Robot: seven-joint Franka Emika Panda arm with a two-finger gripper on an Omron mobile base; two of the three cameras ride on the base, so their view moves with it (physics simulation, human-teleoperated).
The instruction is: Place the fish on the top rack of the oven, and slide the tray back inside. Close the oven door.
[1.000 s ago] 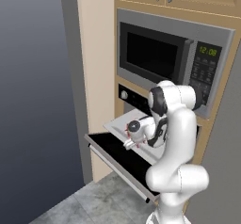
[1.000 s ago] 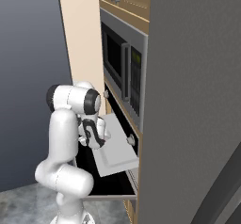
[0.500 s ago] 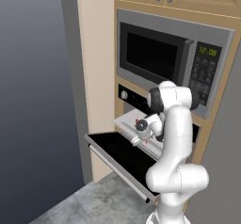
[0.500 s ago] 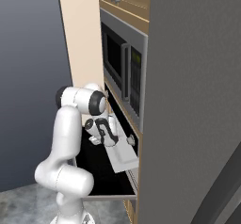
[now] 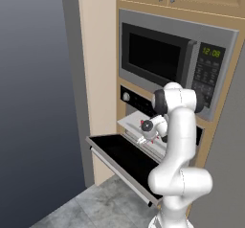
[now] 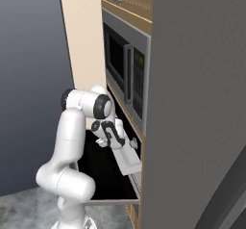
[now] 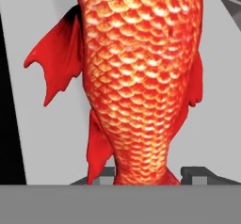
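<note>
The door [image 5: 119, 157] is dropped flat so that the rack [image 5: 130, 123] can be drawn out over it. The fish [image 7: 141, 77] is held in the closed gripper [image 5: 142, 137], tail toward the hand, directly over the pale rack; contact with the rack cannot be told. The rack's left edge borders the black door face. To the right, the oven [image 6: 137, 163] cavity is judged to leave room for sliding back.
</note>
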